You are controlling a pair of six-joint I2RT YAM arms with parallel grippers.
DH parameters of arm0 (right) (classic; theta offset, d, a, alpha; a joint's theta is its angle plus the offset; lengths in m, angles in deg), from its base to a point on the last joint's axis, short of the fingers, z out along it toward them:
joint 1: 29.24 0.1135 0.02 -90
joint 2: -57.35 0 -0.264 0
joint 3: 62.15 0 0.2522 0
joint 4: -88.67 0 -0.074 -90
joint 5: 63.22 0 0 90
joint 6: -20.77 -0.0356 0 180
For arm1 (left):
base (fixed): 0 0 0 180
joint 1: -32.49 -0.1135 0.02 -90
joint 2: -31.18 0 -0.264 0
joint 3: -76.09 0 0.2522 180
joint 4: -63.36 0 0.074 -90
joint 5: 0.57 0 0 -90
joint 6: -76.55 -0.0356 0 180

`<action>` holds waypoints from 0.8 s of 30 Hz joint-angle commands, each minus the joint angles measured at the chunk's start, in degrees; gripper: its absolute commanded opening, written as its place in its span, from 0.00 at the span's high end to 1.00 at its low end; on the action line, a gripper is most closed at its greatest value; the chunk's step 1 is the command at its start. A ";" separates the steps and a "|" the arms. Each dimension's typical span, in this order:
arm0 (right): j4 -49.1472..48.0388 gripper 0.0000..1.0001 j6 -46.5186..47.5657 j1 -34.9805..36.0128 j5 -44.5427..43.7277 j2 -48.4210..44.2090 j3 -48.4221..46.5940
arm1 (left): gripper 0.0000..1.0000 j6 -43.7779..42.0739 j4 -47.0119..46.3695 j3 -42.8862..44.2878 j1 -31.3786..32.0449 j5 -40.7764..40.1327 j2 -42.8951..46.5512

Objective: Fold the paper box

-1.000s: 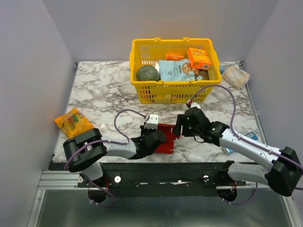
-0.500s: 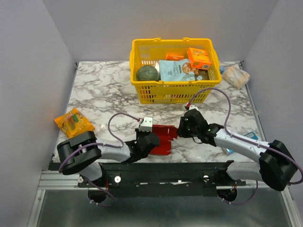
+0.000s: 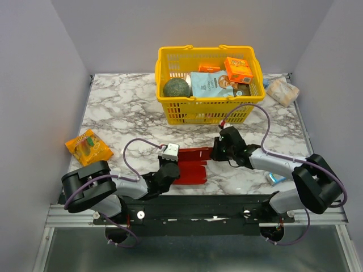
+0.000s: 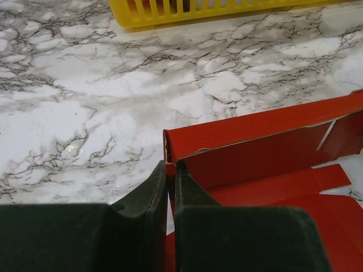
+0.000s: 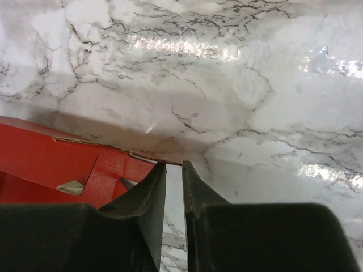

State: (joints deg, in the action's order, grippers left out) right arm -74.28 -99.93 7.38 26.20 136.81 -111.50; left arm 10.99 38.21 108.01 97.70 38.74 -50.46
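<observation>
right gripper (image 5: 174,165) narrows at the right edge of the paper box (image 4: 266,147); hold unclear. left gripper (image 4: 170,165) clamps its left wall as anchor.

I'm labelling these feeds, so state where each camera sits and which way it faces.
Top external: above and behind the arms, looking down on table, basket, both arms.
Left wrist: low, facing the basket; left gripper pinches the paper box.
Right wrist: low over the table; right gripper at the paper box's edge.
Shared: the paper box.
</observation>
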 commanded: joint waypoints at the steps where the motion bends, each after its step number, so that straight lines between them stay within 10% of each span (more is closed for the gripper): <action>1: -6.01 0.75 1.96 -0.59 2.60 3.06 -2.46 | 1.00 -5.10 -9.06 -2.68 0.27 7.62 0.70; 11: -12.26 0.73 5.82 -4.01 7.69 6.06 -3.69 | 1.00 -2.31 0.29 1.00 0.27 4.56 -0.61; 24: 10.83 0.55 -3.92 -4.10 2.25 -8.34 -0.18 | 1.00 9.12 19.14 8.92 -0.70 -4.50 -4.40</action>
State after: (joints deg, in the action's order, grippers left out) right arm -73.73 -99.14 3.29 31.71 135.52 -113.40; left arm 16.19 49.77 115.94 97.11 38.26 -53.41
